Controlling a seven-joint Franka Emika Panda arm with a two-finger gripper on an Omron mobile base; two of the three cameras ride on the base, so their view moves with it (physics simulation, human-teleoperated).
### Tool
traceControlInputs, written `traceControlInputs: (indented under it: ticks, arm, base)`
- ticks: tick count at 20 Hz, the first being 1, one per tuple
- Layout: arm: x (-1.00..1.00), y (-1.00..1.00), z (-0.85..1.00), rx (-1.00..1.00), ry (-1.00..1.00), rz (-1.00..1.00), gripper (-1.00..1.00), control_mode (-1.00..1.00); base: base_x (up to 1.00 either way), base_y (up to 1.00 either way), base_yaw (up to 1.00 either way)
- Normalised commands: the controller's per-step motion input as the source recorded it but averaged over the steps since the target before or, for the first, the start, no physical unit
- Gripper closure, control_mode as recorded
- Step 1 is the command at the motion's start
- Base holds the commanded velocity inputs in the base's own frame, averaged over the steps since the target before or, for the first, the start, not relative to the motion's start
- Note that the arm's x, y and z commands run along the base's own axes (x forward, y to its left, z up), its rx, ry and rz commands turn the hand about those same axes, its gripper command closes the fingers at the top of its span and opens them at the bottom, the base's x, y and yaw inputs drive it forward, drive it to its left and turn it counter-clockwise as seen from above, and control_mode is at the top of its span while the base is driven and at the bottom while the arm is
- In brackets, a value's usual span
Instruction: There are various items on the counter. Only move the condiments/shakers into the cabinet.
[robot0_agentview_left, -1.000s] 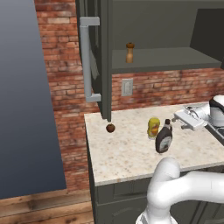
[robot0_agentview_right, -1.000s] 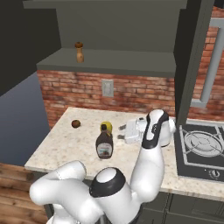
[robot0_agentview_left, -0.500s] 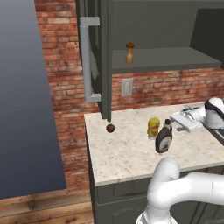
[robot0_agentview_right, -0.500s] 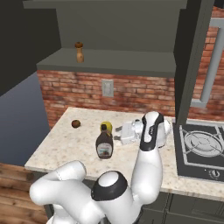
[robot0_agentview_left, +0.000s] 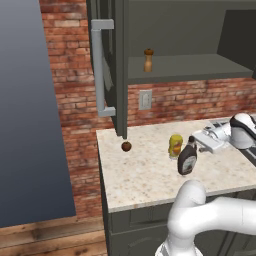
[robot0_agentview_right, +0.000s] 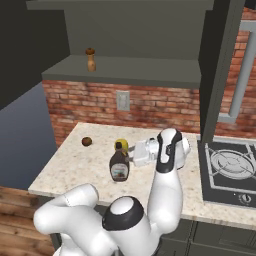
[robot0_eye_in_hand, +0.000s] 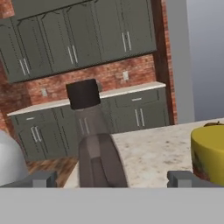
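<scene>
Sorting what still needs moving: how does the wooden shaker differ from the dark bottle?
The wooden shaker already stands on the cabinet shelf; the dark bottle stands on the counter, beside the yellow squeeze bottle. The shaker is light brown and mill-shaped; the bottle is near-black with a broad body, narrow neck and cap. The bottle sits right in front of the open gripper; the shaker is far from it. Both are upright.
</scene>
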Motion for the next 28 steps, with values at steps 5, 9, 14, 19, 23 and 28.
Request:
traceControlInputs:
  ticks: [5, 9, 14, 19, 23, 28]
  arm:
    - [-0.11, 0.13, -0.06, -0.01, 0.0, 0.0, -1.0, -1.0]
    - [-0.01, 0.19, 0.0, 0.0, 0.01, 0.0, -1.0, -1.0]
    - [0.0, 0.17, 0.0, 0.0, 0.02, 0.0, -1.0, -1.0]
    - [0.0, 0.11, -0.06, 0.0, 0.05, 0.0, 1.0, -1.0]
    - [0.0, 0.0, 0.0, 0.0, 0.0, 0.0, 1.0, -1.0]
    - [-0.32, 0.0, 0.49, 0.0, 0.0, -0.12, 1.0, -1.0]
  base:
    - [0.0, 0.0, 0.0]
    - [0.0, 0.0, 0.0]
    - [0.0, 0.0, 0.0]
    - [0.0, 0.0, 0.0]
    - [0.0, 0.0, 0.0]
    - [0.0, 0.0, 0.0]
